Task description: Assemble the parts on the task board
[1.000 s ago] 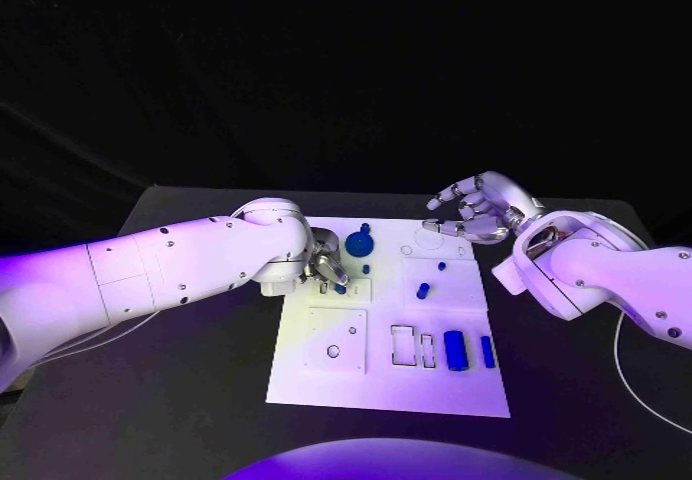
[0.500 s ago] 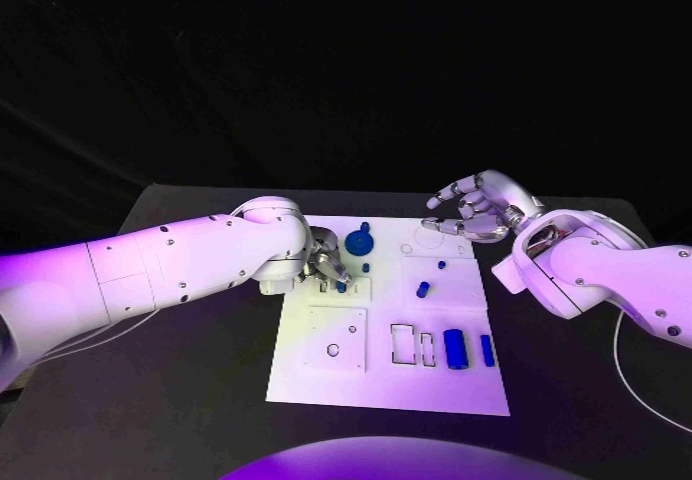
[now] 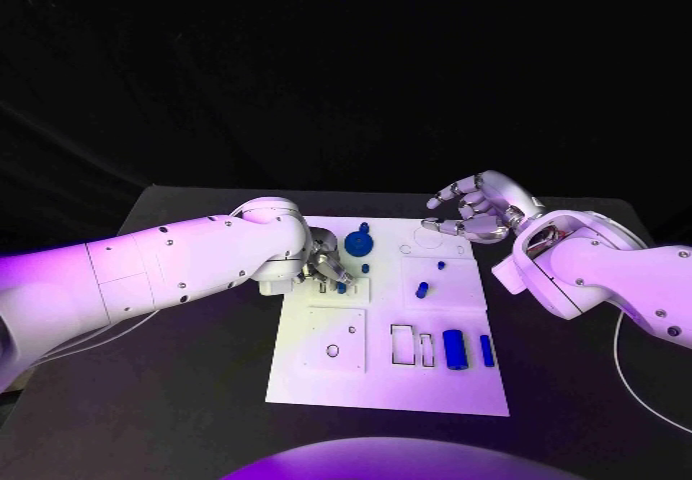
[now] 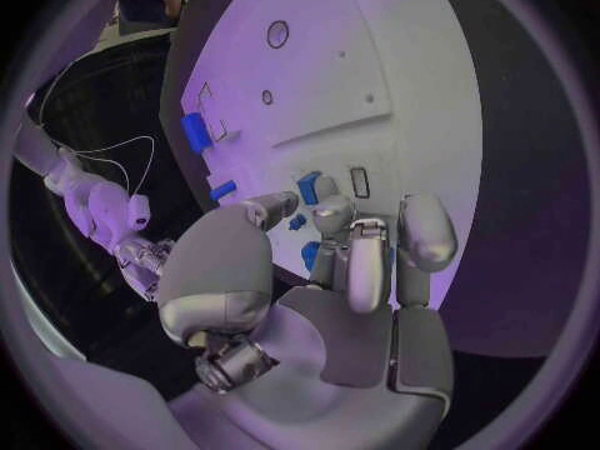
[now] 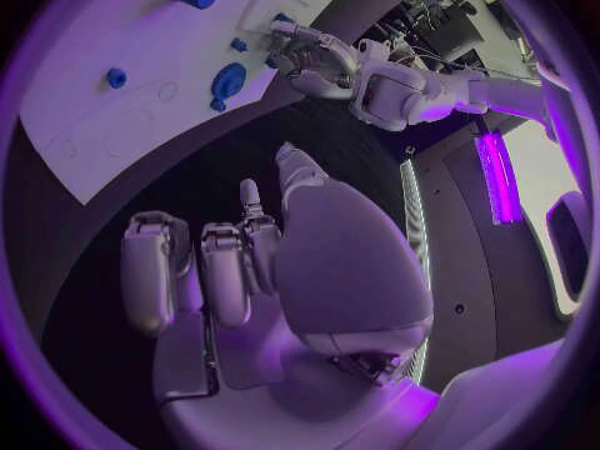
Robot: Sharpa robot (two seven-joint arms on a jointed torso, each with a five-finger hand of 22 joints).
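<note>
A black surface (image 3: 188,400) stood against a black backdrop (image 3: 346,90); violet light fell across the scene.

Left hand (image 3: 320,270) blocks task board (image 3: 378,385) far-left corner.

I work in a robotics lab or test cell. My black table (image 3: 173,400) stands before a black backdrop (image 3: 346,90) from 10 to 2 o'clock. At its centre lies my white task board (image 3: 335,385), a test plate with cut-out recesses. My right wrist view shows an equipment rack (image 5: 431,15) and a glowing light strip (image 5: 496,175).
</note>
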